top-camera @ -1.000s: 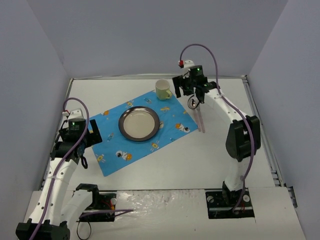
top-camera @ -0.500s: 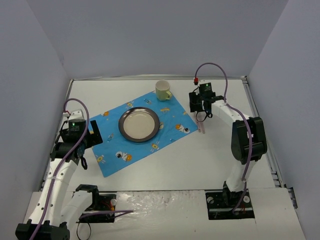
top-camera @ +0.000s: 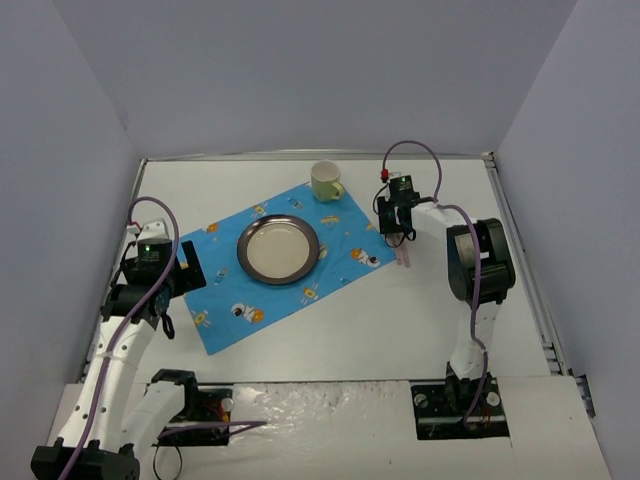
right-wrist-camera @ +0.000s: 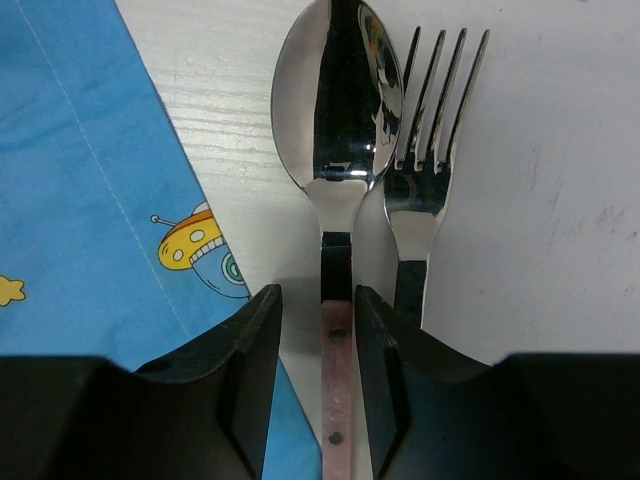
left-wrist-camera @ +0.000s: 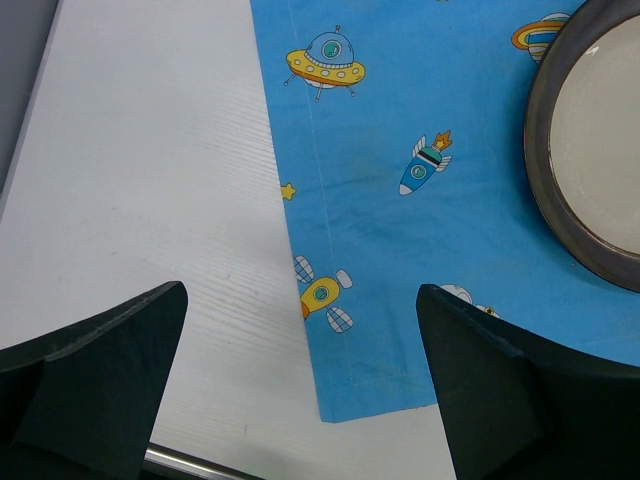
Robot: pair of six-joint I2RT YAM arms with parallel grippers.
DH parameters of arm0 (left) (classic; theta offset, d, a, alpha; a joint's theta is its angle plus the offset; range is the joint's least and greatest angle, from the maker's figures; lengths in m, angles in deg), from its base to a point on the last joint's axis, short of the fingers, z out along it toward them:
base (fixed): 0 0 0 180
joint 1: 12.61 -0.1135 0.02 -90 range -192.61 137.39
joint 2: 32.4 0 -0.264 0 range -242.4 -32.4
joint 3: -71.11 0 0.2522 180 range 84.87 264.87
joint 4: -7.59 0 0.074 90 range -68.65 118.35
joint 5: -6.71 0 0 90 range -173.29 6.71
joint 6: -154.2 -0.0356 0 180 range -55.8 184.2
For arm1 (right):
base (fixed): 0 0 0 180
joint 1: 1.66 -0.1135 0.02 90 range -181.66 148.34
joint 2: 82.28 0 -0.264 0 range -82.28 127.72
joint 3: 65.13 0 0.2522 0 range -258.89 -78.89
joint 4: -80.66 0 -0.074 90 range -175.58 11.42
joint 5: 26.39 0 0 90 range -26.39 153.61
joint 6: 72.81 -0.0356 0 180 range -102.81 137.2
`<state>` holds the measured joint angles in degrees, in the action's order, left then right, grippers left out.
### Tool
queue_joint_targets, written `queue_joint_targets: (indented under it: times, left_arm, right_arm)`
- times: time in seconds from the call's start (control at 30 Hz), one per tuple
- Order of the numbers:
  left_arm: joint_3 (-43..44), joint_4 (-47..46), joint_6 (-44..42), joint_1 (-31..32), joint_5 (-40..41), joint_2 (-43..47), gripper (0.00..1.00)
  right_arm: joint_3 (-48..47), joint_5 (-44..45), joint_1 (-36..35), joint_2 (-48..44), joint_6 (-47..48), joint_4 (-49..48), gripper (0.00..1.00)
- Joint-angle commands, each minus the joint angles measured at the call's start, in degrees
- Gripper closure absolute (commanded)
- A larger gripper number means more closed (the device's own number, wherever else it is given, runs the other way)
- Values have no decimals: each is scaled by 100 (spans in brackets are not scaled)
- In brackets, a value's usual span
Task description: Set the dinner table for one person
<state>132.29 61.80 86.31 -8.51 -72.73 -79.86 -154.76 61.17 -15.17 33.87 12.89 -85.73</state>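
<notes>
A dinner table partly laid for one: the white tabletop filled the floor of the grey-walled booth, both robot arms reaching out over it from their bases at its near edge. A blue placemat printed with rockets and saucers lay askew near the middle. A dark-rimmed plate sat at its centre and a pale cup stood at its far corner.

On bare table just beside the mat's right edge, a spoon and a fork lay side by side and parallel, the spoon nearer the cloth. The right gripper was down over them. Its jaws were narrowly apart and straddled the spoon's pinkish handle, with a strip of table showing between the handle and the finger on the mat's side. Whether the other finger touched the handle could not be made out.

The left gripper hovered above the placemat's left edge with its jaws spread wide and nothing between them.
</notes>
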Motion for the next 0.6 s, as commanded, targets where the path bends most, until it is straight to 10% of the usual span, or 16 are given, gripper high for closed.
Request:
queue_joint_targets:
  times: [0.0, 0.33, 0.57]
  left_arm:
    - [145, -221, -32, -23, 74, -15, 3]
    - [154, -239, -42, -23, 49, -70, 3]
    - [145, -248, -41, -23, 37, -70, 3]
  right_arm:
    - [-127, 188, 16, -28, 24, -261, 70]
    - [-130, 556, 16, -235, 120, -268, 100]
    - [-125, 622, -129, -1059, 359, -227, 100]
